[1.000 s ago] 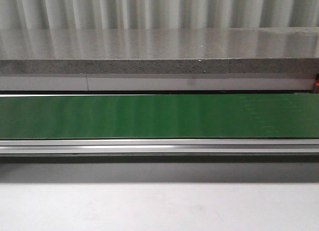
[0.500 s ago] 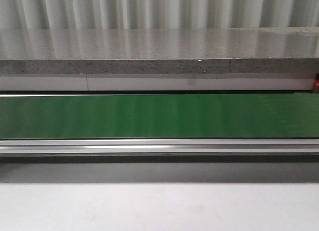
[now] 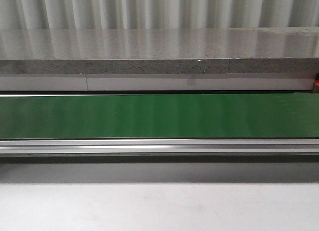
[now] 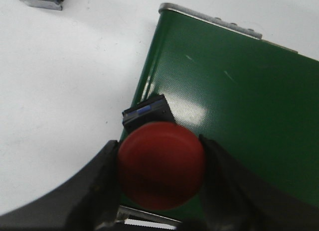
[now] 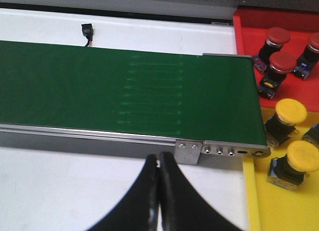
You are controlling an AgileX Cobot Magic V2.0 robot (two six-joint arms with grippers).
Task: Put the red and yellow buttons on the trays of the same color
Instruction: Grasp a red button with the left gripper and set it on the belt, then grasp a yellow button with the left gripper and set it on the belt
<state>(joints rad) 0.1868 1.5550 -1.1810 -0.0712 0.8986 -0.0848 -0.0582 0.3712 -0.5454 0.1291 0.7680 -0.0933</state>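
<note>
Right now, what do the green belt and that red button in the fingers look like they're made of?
Green belt: likely rubber or PVC, with fine dotted texture and soft sheen. Red button: probably matte moulded plastic, smooth and evenly coloured, held between dark fingers.

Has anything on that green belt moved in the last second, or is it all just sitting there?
Nothing visibly changed in the front view: the green belt looks bare there, as before, and the grey ledge behind it is unchanged. No claw appears there.
</note>
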